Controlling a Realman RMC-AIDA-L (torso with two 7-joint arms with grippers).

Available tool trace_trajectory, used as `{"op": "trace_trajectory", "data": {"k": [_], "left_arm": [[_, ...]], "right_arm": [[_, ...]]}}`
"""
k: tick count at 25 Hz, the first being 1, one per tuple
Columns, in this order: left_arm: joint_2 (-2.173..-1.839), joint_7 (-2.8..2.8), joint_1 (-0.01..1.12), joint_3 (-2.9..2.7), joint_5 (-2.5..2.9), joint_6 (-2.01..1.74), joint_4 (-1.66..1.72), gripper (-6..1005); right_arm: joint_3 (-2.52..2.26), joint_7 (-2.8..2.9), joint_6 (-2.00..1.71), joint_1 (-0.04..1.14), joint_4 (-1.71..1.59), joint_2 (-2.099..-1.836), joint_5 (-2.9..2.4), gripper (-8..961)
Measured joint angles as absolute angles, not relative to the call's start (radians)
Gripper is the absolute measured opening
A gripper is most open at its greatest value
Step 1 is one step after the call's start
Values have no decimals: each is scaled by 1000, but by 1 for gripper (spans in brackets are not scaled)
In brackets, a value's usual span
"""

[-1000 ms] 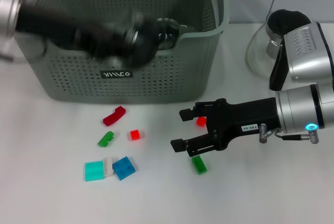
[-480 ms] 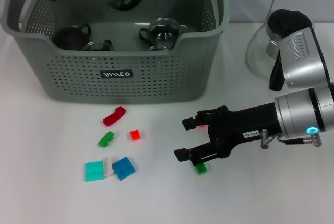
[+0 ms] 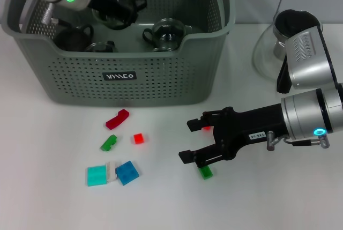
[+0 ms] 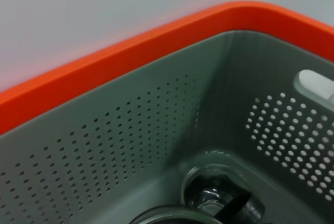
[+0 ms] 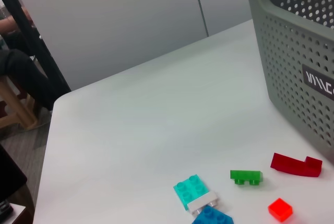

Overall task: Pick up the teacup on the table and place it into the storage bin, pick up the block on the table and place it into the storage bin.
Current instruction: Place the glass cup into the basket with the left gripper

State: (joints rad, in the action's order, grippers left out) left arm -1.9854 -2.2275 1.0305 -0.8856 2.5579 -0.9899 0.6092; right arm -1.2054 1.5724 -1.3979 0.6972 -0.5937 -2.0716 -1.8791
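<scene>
The grey-green storage bin (image 3: pixel 123 74) stands at the back left, with orange handle tops. Glass teacups (image 3: pixel 169 31) lie inside it, and one teacup (image 4: pixel 219 203) shows on its floor in the left wrist view. My left gripper (image 3: pixel 119 7) hangs inside the bin near its back wall. Over the table to the front right, my right gripper (image 3: pixel 188 140) is open. A green block (image 3: pixel 205 172) lies just under its lower finger, and a small red block (image 3: pixel 206 126) sits behind the upper finger. The bin's perforated wall (image 5: pixel 302 67) fills one side of the right wrist view.
Loose blocks lie in front of the bin: dark red (image 3: pixel 117 118), small red (image 3: pixel 138 138), green (image 3: pixel 110 142), teal (image 3: pixel 97 176), white (image 3: pixel 111 170) and blue (image 3: pixel 127 172). A glass pot (image 3: pixel 281 37) stands at the back right beside my right arm.
My left arm swung sideways and down from above the bin, and now reaches down inside. My right gripper shifted slightly down toward the green block.
</scene>
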Motion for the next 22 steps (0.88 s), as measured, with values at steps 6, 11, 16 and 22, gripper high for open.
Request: {"op": "trace_trajectory", "data": {"k": [6, 11, 16, 22], "left_arm": [[-2016, -2227, 1027, -918, 2592, -902, 595, 31], [-2028, -2230, 1028, -961, 2601, -861, 577, 31], [-2032, -2236, 1032, -968, 2630, -857, 576, 32], [-2037, -2238, 1030, -968, 2633, -856, 575, 32]], "right_arm": [[-1206, 1572, -1396, 700, -594, -2072, -1879, 924], [-1206, 1572, -1394, 698, -594, -2074, -1879, 924], [-1206, 1572, -1393, 690, -593, -2074, -1879, 924], [-1206, 1572, -1391, 689, -592, -2076, -1879, 924]]}}
